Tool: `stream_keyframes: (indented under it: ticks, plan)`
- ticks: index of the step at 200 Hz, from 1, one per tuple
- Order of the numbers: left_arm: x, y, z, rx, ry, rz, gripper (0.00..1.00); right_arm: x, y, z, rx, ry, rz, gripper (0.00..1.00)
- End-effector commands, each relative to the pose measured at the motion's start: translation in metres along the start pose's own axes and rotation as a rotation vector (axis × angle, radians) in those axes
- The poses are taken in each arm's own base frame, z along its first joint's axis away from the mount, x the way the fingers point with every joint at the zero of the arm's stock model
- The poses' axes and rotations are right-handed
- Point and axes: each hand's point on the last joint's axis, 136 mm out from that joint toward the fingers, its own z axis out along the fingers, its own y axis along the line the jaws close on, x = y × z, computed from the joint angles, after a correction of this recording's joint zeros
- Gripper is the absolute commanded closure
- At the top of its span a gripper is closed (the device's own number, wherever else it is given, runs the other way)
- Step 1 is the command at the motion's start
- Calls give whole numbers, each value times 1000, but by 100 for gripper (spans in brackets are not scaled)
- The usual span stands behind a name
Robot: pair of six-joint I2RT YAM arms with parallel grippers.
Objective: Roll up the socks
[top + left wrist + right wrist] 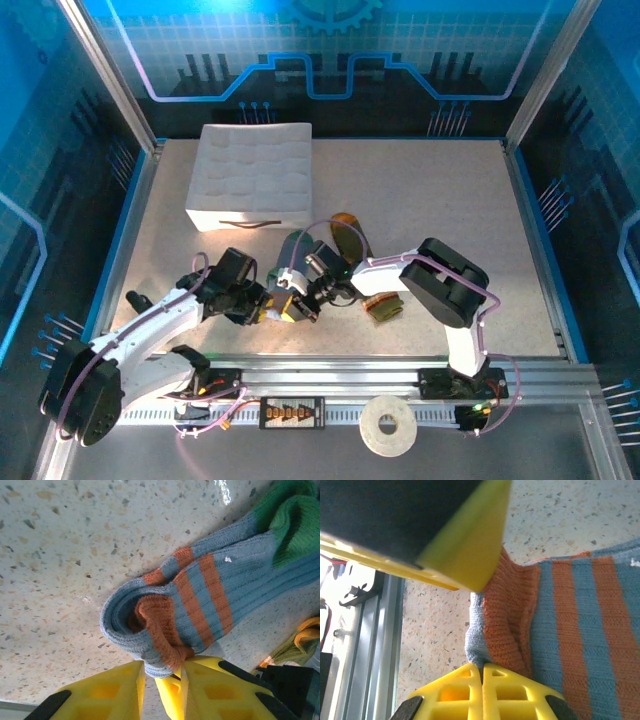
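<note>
You had the speckled table [450,200] as the biggest thing in the top cam, w/ the white gridded tray [250,175] at its far left, well apart from the work. Both arms reached in to meet near the table's middle front: the left arm [150,330] slanted in from the near-left corner and the right arm [445,285] folded back from the near right. A white roll [388,426] sat on the front rail between the bases. From up there the grey-blue sock [225,585] was mostly hidden under the two wrists, while the olive-green sock [385,308] showed its striped end just beside the right arm's elbow. The wrist cams gave you what the top cam couldn't. In the left wrist cam the grey-blue sock lay flat on the table, green toe away from the cam, orange cuff end curled over. The left gripper [160,672] had its yellow fingers [115,690] narrow, w/ the curled cuff edge nipped between the tips. A sliver of the olive-green sock showed at that view's right edge. In the right wrist cam the right gripper [481,672] had its fingers pressed together, tips against the same cuff's edge. You couldn't tell if any fabric was caught there.
</note>
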Motion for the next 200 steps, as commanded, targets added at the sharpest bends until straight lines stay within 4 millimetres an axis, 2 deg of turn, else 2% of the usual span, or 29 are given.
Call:
stream_keyframes:
  ticks: [1,29,117,178,200]
  plan:
    - [-1,6,2,-9,-19,30,74,63,-28,2,67,178,240,100]
    - [0,12,4,-20,-20,20,74,63,-31,3,54,177,281,100]
    - [-6,11,29,-34,-29,2,58,69,-38,6,48,208,341,100]
    - [-9,29,44,-144,-26,-26,60,62,-40,3,70,184,314,100]
    - [-8,45,46,-240,-17,-59,67,53,-37,-1,87,154,247,99]
